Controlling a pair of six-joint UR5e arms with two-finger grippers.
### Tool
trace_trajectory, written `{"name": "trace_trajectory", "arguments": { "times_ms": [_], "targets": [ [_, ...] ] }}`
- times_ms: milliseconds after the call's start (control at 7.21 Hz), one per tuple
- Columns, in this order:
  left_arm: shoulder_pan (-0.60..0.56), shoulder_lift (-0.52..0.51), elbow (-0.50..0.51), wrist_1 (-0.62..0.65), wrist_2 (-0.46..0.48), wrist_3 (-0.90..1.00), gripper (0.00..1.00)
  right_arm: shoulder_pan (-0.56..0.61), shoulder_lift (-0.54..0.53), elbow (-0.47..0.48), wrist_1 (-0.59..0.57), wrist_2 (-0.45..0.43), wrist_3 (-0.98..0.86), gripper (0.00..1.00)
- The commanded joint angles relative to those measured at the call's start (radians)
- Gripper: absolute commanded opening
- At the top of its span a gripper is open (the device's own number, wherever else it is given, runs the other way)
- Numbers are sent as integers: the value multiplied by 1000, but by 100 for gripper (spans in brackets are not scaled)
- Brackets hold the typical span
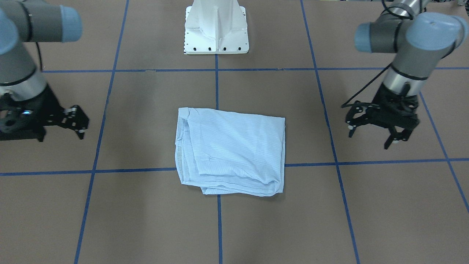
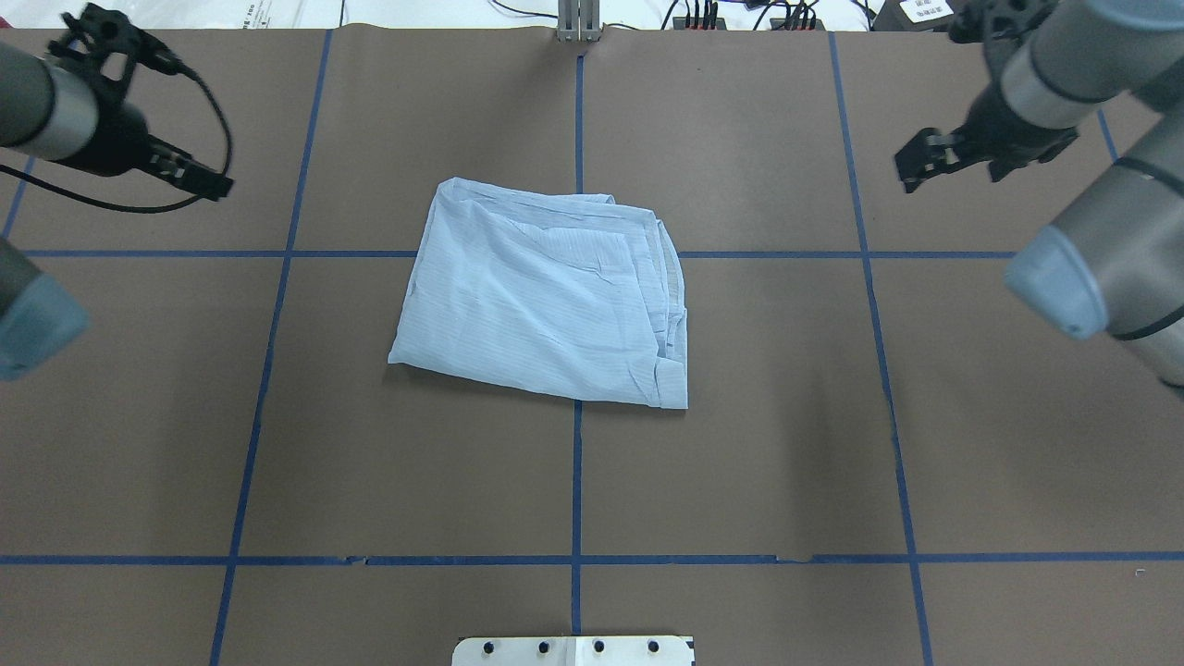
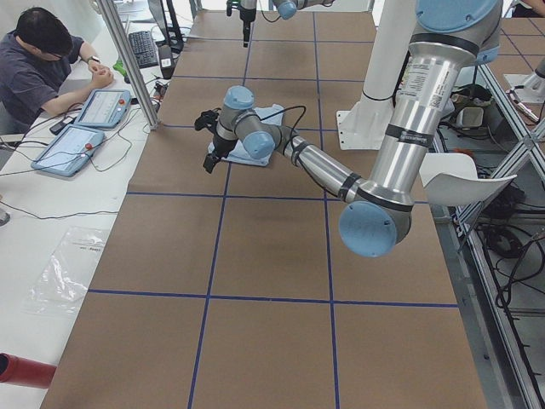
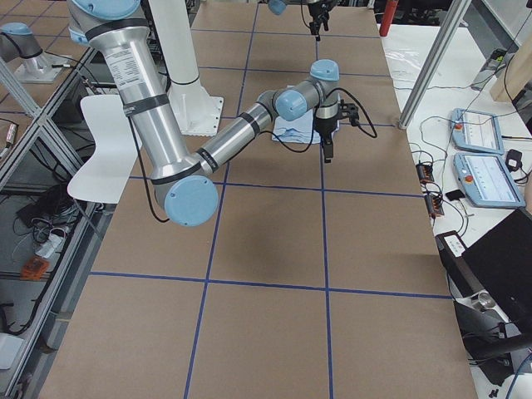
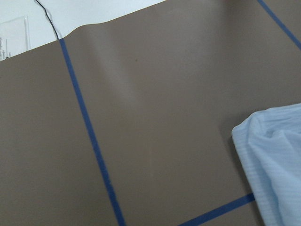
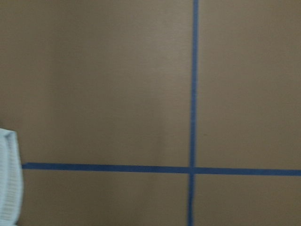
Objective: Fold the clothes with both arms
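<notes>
On the table (image 2: 740, 462), the folded light blue shirt (image 2: 546, 296) lies flat, well apart from both arms: rightward of the left end effector (image 1: 372, 135), leftward of the right end effector (image 1: 78, 123). Long axis runs between them; neither clearly nearer. Left fingers apart, empty. Right's spread: wide.

Shirt: you have one shirt (image 2: 546, 296).
Arms: you have two, the left arm (image 2: 42, 111) and the right arm (image 2: 1110, 222).
Grippers: you have two, the left gripper (image 1: 369, 138) and the right gripper (image 1: 78, 123).
Pedestal: you have one white pedestal (image 1: 216, 29).
Tablets: you can count two, a near tablet (image 3: 68, 149) and a far tablet (image 3: 104, 108).
People: you can count one person (image 3: 38, 72).
</notes>
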Motion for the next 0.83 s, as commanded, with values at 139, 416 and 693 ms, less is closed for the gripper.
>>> {"name": "trace_trajectory", "arguments": {
  "times_ms": [139, 416, 693],
  "targets": [
    [-212, 234, -12, -10, -163, 229, 100, 285, -273, -6, 6, 119, -530, 100],
    [-320, 258, 67, 0, -166, 214, 100, 353, -432, -8, 46, 128, -561, 100],
    [-396, 261, 103, 84, -261, 212, 100, 368, -465, -24, 49, 134, -554, 100]
  ]
}}
